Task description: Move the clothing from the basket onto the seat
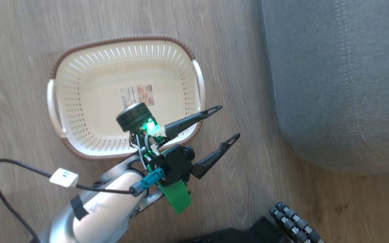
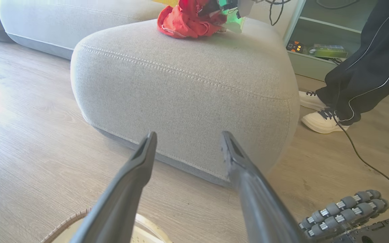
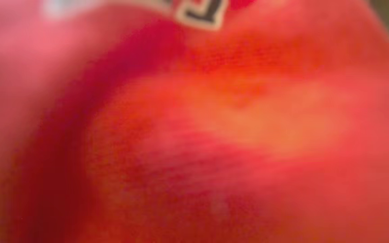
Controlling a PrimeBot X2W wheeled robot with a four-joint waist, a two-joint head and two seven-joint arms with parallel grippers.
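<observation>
The clothing [image 2: 187, 22], crumpled red fabric with white trim, lay near the far edge of the grey upholstered seat [image 2: 187, 87]. The cream perforated plastic basket [image 1: 89, 67] showed a bare floor. The left gripper [image 1: 229, 122] gaped wide and held nothing. The right gripper [image 2: 223, 8] hung over the garments, and I could not tell how its jaws stood. Fabric pressed close to its camera might have snagged and been dragged off that edge.

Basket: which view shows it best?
The head view: most of the basket from above, empty, label on its floor. The left wrist view catches a strip of its rim; the right wrist view faces blurred red fabric.
</observation>
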